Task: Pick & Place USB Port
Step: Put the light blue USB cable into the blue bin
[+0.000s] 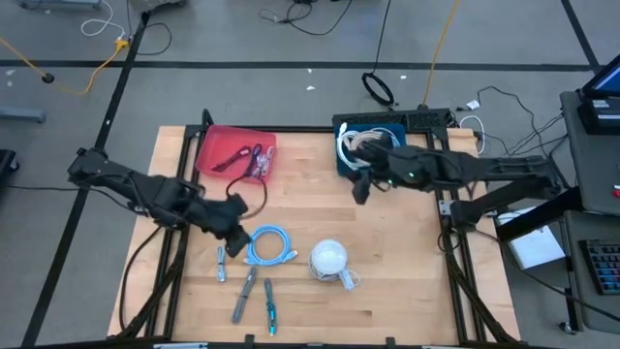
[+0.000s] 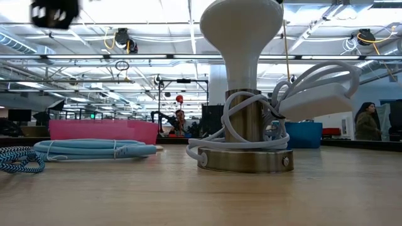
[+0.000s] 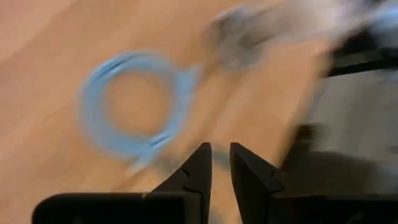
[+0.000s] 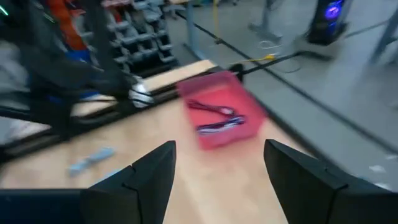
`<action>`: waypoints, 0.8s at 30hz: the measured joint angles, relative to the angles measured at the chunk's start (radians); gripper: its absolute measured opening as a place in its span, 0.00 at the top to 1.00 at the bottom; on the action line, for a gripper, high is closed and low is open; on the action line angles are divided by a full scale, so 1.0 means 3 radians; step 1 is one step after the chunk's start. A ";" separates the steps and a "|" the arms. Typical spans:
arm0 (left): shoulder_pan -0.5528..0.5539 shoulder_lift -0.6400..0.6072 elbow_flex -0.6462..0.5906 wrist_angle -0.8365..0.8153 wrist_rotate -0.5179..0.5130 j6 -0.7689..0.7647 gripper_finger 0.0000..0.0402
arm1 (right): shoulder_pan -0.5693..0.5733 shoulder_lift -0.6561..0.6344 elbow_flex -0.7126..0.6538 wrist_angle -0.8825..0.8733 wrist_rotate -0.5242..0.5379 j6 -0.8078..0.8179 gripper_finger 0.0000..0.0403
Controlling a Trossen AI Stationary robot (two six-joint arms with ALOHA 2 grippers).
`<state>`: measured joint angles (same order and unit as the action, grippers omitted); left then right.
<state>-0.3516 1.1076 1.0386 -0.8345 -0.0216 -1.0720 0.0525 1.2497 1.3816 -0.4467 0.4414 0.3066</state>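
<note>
Risk lies with the left gripper, nearly pressed together and empty above the light-blue cable coil: it could snag that coil. Right gripper hangs spread by the blue bin. USB pieces lie on the tabletop.

Left gripper hangs well above the table with fingers nearly together, empty; right gripper is spread wide, empty too.

A big industrial lab: exposed ceiling trusses, floor cables, equipment racks.
</note>
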 joint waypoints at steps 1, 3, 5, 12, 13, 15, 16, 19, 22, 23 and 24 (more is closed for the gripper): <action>-0.0034 0.0070 0.0000 -0.0227 -0.0048 -0.0087 0.86 | 0.0071 -0.0025 0.0003 -0.0025 0.0000 0.0116 0.41; -0.0115 0.0234 -0.0005 -0.0573 -0.0200 -0.0171 0.86 | 0.0200 -0.0059 0.0002 -0.0048 0.0001 0.0346 0.41; -0.0190 0.0423 -0.0018 -0.0669 -0.0356 -0.0187 0.86 | 0.0316 -0.0074 0.0002 -0.0077 -0.0001 0.0552 0.41; -0.0122 0.1171 -0.0015 -0.0221 -0.0169 -0.0217 0.80 | 0.0716 -0.0091 0.0001 -0.0460 -0.0005 0.0895 0.40; -0.0101 0.1261 -0.0004 -0.0178 -0.0138 -0.0239 0.77 | 0.0773 -0.0099 0.0000 -0.0521 -0.0003 0.0924 0.40; -0.0036 0.1422 0.0012 -0.0153 -0.0093 -0.0279 0.70 | 0.0886 -0.0108 0.0000 -0.0578 0.0001 0.0947 0.39; 0.0005 0.1485 0.0029 -0.0186 -0.0091 -0.0308 0.67 | 0.0944 -0.0119 0.0000 -0.0610 0.0001 0.0947 0.39; 0.0140 0.1616 0.0116 -0.0321 -0.0110 -0.0362 0.59 | 0.1123 -0.0135 -0.0002 -0.0599 0.0017 0.0945 0.40; 0.0242 0.1647 0.0164 -0.0405 -0.0174 -0.0380 0.53 | 0.1298 -0.0146 -0.0002 -0.0601 0.0158 0.0871 0.40; 0.0272 0.1647 0.0173 -0.0443 -0.0201 -0.0423 0.52 | 0.1344 -0.0146 -0.0002 -0.0597 0.0224 0.0866 0.39; 0.0291 0.1647 0.0175 -0.0471 -0.0217 -0.0474 0.51 | 0.1382 -0.0149 -0.0002 -0.0595 0.0278 0.0874 0.39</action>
<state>-0.2644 1.6016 1.0912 -0.9757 -0.0868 -1.2143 0.4672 1.2050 1.3811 -0.6252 0.5248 0.5687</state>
